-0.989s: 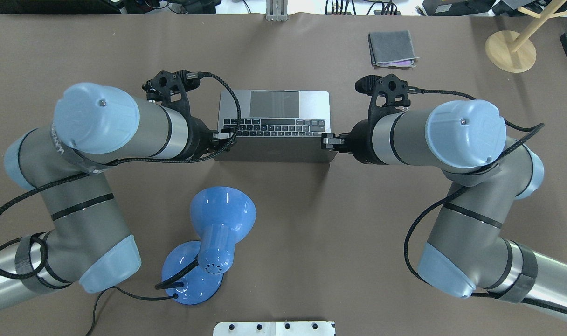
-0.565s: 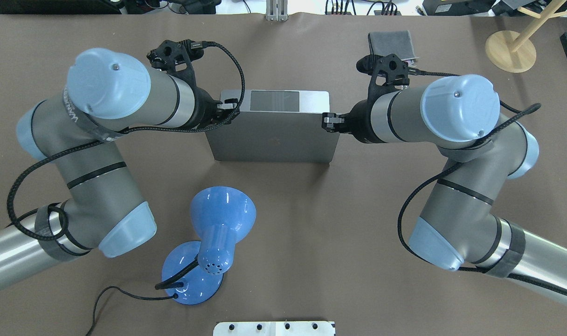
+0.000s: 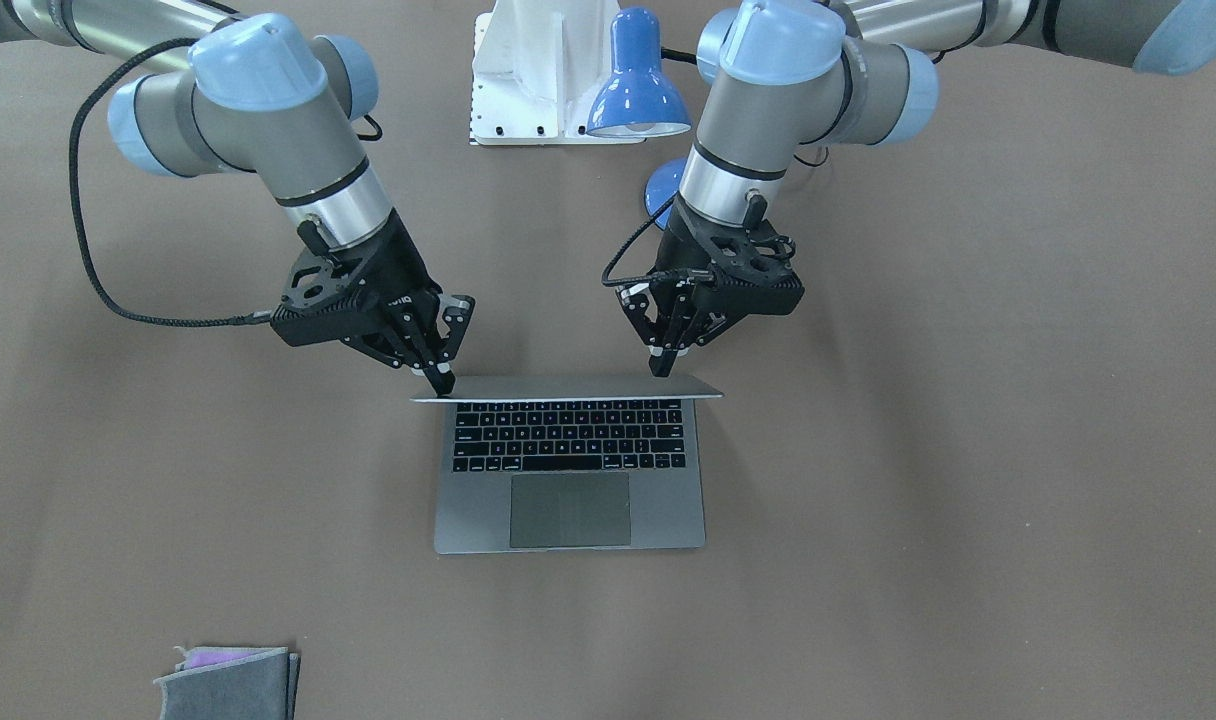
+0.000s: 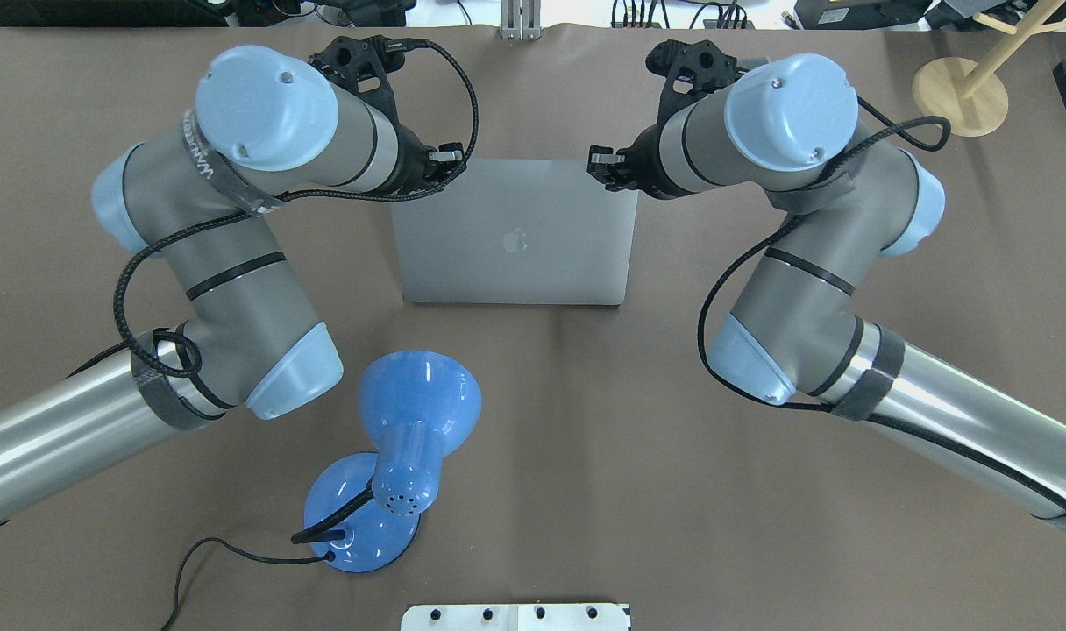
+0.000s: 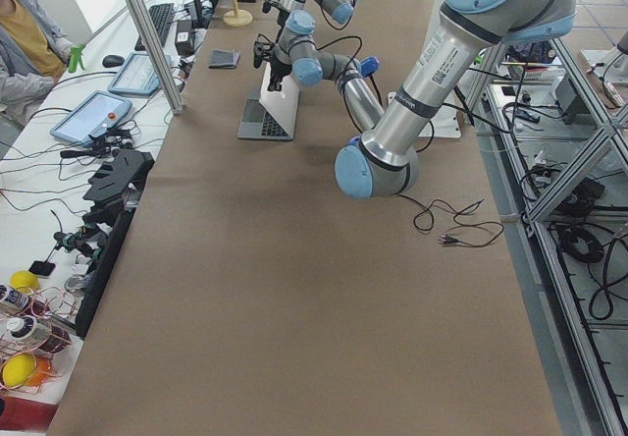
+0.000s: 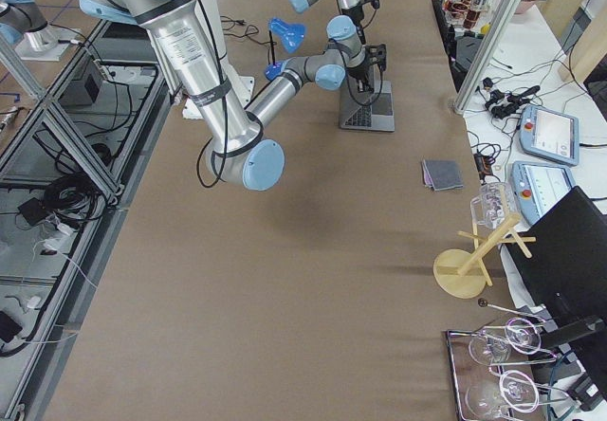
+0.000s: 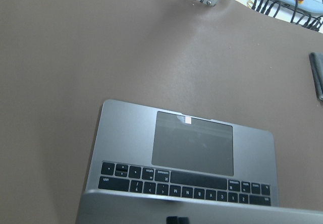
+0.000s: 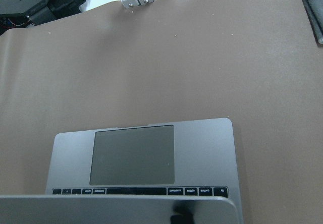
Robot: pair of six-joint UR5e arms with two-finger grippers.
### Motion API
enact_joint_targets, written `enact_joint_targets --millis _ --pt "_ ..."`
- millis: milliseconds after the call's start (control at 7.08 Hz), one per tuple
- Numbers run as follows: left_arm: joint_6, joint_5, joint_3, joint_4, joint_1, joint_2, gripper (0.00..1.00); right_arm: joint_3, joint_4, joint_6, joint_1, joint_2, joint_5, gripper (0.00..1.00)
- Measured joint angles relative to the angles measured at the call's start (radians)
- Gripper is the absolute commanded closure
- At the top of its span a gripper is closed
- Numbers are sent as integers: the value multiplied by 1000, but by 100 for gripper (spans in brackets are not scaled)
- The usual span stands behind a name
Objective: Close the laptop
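From the front camera, I saw the laptop [image 3: 568,470] sitting mid-bench [image 3: 968,500], base flat and keys and trackpad uncovered. Its lid [image 3: 568,387] showed only as a thin edge. The right tool [image 3: 441,378] and left tool [image 3: 661,366] were both clenched on nothing, with their tips against the lid's top edge near the two corners.

From overhead, the change was plain. A second earlier I could see the keyboard and trackpad past the lid, then only the trackpad. Now the lid's back with its logo hid everything, and both arms had swung further away from the robot.

From the two end cameras, the lid stood roughly upright. The tools were too small there to judge.

From the wrist cameras, the lid's edge crossed the bottom, with keys and trackpad beyond it.

I judged the close about half done, with the push needing to carry on downward.
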Motion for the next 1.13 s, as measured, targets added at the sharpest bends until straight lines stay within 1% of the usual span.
enact_joint_targets --millis 141,424,707,848,989,1130 --pt "9 5 61 -33 -4 -16 100 -67 0 -1 11 43 14 100" --pt "46 7 218 -124 -16 -58 100 -197 2 -8 24 119 41 100" --pt "102 5 330 -161 -22 -89 100 -306 4 -24 31 166 84 100" --pt "121 5 383 -188 -24 -104 100 -364 25 -27 31 183 99 100" --pt "130 5 442 -217 -25 -127 100 -436 70 -28 32 199 121 100" --pt "136 4 482 -235 -26 -142 100 -496 105 -28 36 214 152 100"
